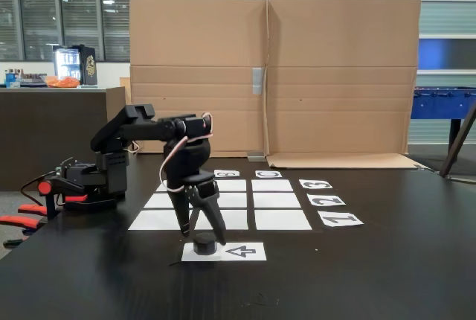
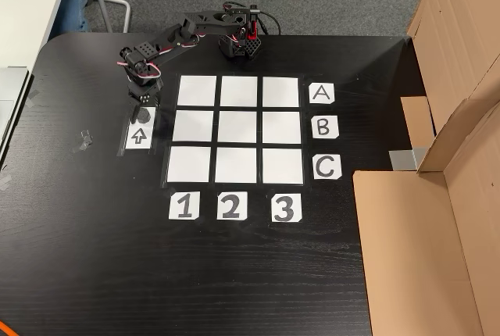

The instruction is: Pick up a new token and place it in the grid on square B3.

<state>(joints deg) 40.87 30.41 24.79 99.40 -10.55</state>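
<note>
Here the claw [image 1: 202, 235] hangs spread, its fingers straddling the token [image 1: 204, 245] on the arrow sheet [image 1: 242, 251].

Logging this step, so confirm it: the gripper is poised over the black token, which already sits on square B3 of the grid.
Wrong on the place. The token sits on the arrow sheet beside the grid, not on square B3, which lies bare in the fixed view from above. The rest holds: the gripper is poised over the token.

A black token [image 1: 204, 243] is sitting on a white sheet [image 1: 242, 251] printed with a black arrow; the white grid [image 2: 238, 129] is lying on a black table [image 2: 94, 258].
</note>
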